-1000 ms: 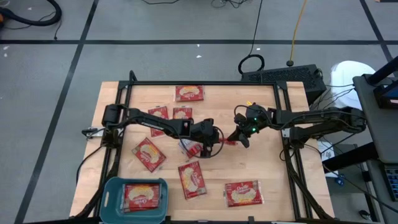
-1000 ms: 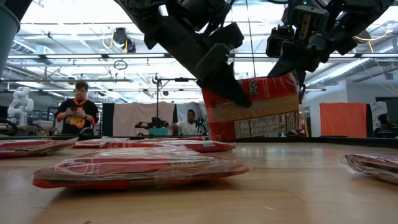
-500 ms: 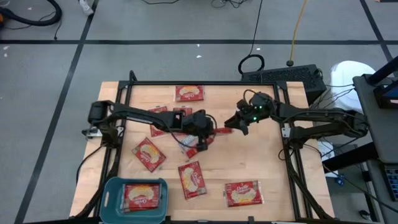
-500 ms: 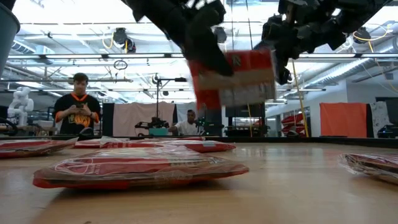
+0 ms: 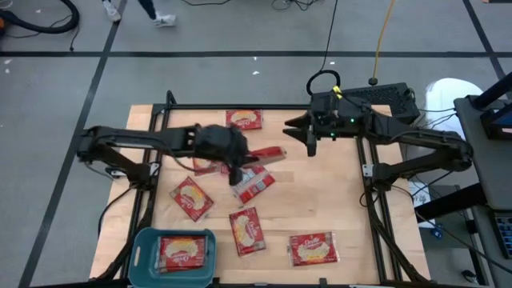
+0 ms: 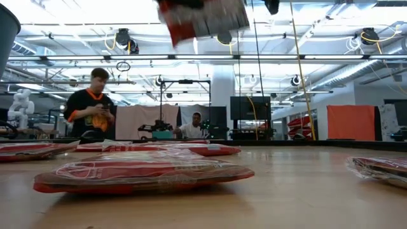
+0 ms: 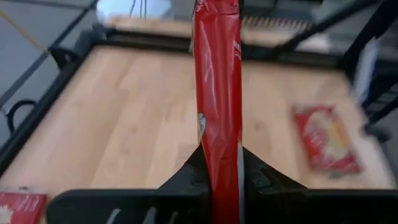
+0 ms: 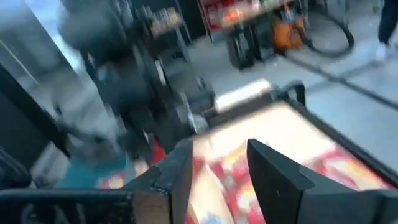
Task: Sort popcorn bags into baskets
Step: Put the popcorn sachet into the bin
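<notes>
**Left arm carries a popcorn bag, right arm stands off empty**

Your left gripper [image 7: 219, 171] is clamped on a popcorn bag [image 7: 217, 93]; in the left wrist view the red packet stands edge-on between the two fingers, pinched near one end so the rest of it sticks out ahead. In the high view that same held bag [image 5: 264, 154] shows near the middle of the frame, lifted off the wood, and the low view catches it at the top edge, clear above the flat packets. Holding it by one end leaves the free end able to go into the bin first, in my judgement.

Your right gripper [image 8: 214, 165] has its fingers parted with nothing between them; in the high view it sits at upper centre right [image 5: 310, 138], apart from the held bag.

The teal basket [image 5: 142, 254] lies at lower left of the high view with one packet already inside [image 5: 182, 251]. Loose bags lie on the table [image 5: 336, 200]: one at upper centre [image 5: 244, 120], one left of centre [image 5: 190, 198], one below centre [image 5: 247, 230], one at lower right [image 5: 311, 249].

A person [image 6: 91, 114] stands in the room beyond.
</notes>
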You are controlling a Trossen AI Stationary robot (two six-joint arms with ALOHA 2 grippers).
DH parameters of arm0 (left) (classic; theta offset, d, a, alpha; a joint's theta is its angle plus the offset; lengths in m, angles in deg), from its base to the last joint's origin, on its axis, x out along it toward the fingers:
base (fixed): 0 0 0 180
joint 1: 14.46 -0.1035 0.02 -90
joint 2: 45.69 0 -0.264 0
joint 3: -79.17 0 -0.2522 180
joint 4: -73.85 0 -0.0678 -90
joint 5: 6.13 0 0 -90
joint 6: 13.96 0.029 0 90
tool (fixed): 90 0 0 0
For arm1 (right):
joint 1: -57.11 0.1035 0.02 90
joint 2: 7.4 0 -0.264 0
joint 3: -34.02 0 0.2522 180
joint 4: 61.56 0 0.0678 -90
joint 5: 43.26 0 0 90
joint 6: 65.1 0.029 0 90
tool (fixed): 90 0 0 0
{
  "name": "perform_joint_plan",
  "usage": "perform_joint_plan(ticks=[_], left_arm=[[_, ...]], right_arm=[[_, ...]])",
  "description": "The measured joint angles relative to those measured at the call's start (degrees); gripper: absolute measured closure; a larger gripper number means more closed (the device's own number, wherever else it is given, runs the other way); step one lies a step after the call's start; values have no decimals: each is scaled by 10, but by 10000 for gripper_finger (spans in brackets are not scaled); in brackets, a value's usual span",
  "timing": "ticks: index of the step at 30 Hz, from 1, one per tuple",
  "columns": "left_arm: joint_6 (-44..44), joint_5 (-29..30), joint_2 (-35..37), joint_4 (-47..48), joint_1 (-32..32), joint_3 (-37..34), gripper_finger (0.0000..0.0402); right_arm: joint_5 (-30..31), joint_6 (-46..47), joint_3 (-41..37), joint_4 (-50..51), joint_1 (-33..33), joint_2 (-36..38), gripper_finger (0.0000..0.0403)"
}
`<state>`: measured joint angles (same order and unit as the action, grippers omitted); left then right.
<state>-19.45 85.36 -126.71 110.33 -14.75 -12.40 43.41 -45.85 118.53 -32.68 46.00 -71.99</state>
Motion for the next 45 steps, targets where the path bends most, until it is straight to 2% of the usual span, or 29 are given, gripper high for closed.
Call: perform_joint_plan(ticks=[3, 5, 9, 12, 16, 19, 22, 27, 34, 36, 39, 45], left_arm=[[-11, -1, 38, -2, 1, 0, 379], [-13, 0, 59, -6, 6, 0, 378], [-12, 2, 98, -14, 20, 0, 362], [-21, 15, 122, -20, 34, 0, 366], [-37, 23, 140, -36, 48, 0, 379], [-46, 25, 142, -36, 61, 0, 379], [-56, 34, 142, -47, 76, 0, 367], [-56, 39, 142, -97, 91, 0, 363], [-56, 49, 142, -101, 91, 0, 376], [-65, 50, 142, -102, 91, 0, 363], [-98, 92, 142, -105, 91, 0, 325], [-107, 107, 152, -101, 97, 5, 211]], right_arm=[[1, -4, 46, 49, 23, -6, 248], [1, -4, 63, 42, 45, -10, 242], [2, 11, 65, 41, 84, -22, 221], [3, 14, 64, 37, 110, -41, 207], [7, 5, 65, -15, 135, -78, 202], [35, 0, 65, -73, 145, -111, 202], [33, -5, 65, -145, 151, -139, 205], [32, -5, 65, -239, 159, -166, 232], [33, -5, 65, -279, 161, -170, 328], [33, -5, 65, -281, 161, -169, 357], [36, -5, 65, -282, 161, -168, 389], [33, 0, 65, -268, 161, -168, 379]])
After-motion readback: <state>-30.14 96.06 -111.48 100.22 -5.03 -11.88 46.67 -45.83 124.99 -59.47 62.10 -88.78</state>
